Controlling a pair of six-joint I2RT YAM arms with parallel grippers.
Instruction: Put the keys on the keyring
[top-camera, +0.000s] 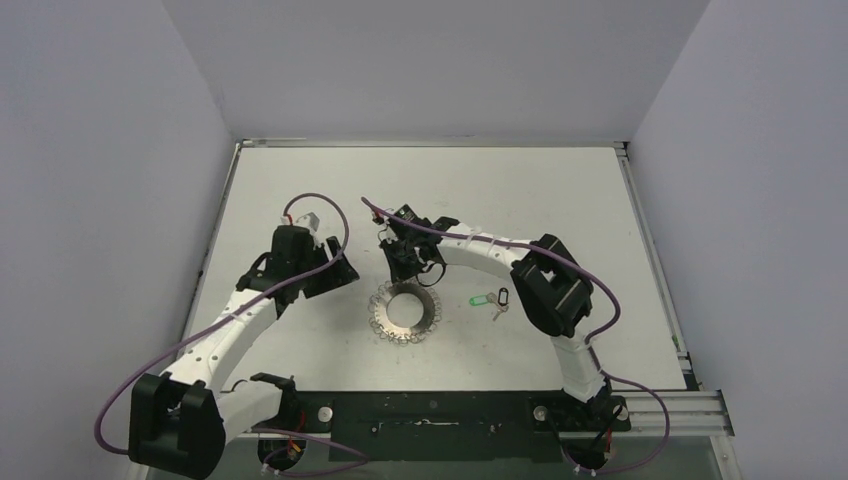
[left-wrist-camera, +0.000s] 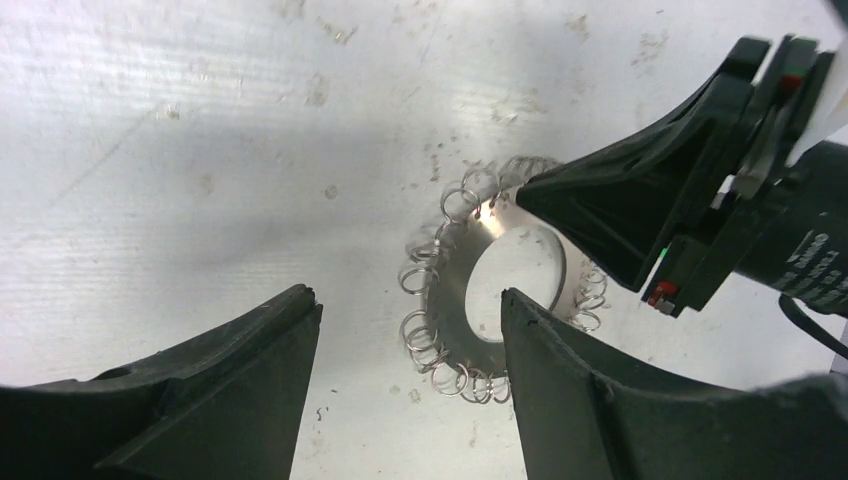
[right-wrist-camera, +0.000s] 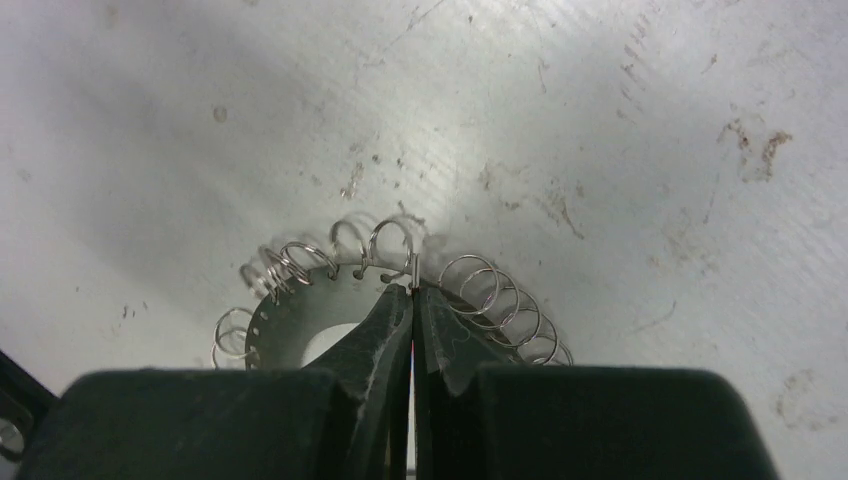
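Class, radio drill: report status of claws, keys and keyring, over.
Left claw open, near keyring. Right claw shut on keyring loop at rim. Keys loose on table, right of keyring, untouched. Nothing between them.

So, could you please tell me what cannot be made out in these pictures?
Right wrist view: the right gripper is shut at the rim of the keyring; its tips hide whether a loop is pinched.
Top view: the keys are too small to tell apart; neither wrist view shows them.
Left wrist view: a left gripper finger covers the keyring's near edge.
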